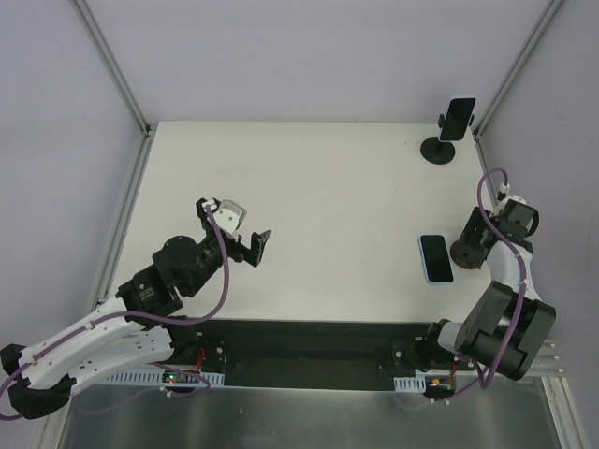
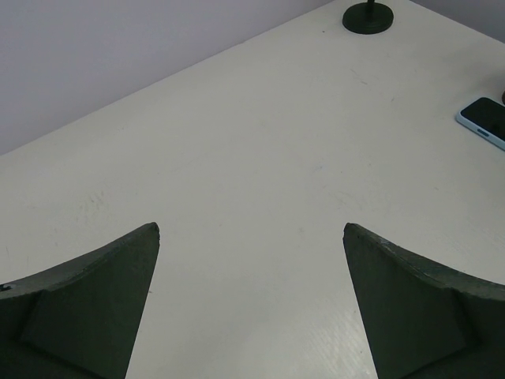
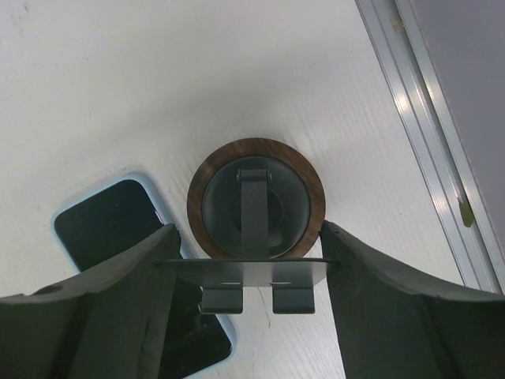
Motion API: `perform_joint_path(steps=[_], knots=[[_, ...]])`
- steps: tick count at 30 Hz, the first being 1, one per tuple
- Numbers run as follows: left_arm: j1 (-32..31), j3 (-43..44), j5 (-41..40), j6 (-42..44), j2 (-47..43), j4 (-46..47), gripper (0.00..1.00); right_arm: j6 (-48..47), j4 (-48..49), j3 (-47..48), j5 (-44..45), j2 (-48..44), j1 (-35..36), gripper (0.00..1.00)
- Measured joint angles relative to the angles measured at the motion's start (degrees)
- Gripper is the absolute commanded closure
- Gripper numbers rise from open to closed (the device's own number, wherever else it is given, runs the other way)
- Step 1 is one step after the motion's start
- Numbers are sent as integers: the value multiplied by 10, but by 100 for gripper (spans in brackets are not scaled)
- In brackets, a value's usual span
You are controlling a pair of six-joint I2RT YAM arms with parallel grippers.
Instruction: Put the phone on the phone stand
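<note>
Right gripper (image 3: pixel 248 230) clamps phone stand (image 3: pixel 225 197) — downward.

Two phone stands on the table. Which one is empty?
The grey plate stand with brown-rimmed round base, inside the right gripper; the black far-corner stand holds a phone.

Robotics lab cell, a test bench rather than a lived-in room. A white table (image 1: pixel 309 187) is boxed in by aluminium frame posts (image 1: pixel 112 65) and blank pale-grey panels (image 1: pixel 309 56). The left arm (image 1: pixel 103 332) and right arm (image 1: pixel 505 318) are bolted at the near edge, with purple cables (image 1: pixel 223 271) looped along them and a slotted cable duct (image 1: pixel 140 377) at the bases. On the surface are a phone (image 1: pixel 435 258), a phone stand (image 3: pixel 254 197) and a second stand (image 1: pixel 440 150).
</note>
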Motion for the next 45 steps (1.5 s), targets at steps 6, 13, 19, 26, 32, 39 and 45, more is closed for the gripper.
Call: perform_joint_path(steps=[6,13,19,26,32,39,45], knots=[[0,-1,-17,8,5,2,1,-10,8,-1,-6,3,0,44],[0,-5,-18,8,24,6,1,-8,21,-14,-3,-9,0,79],[0,-7,-22,10,46,11,1,0,30,-16,9,-20,2,100],[6,-7,-43,22,75,15,1,3,22,83,34,11,61,100],[48,-7,-43,15,92,16,1,-1,31,236,61,115,179,100],[70,-7,-44,10,112,24,1,11,6,459,82,345,272,100],[88,-7,-43,9,134,27,1,3,-113,719,99,537,307,100]])
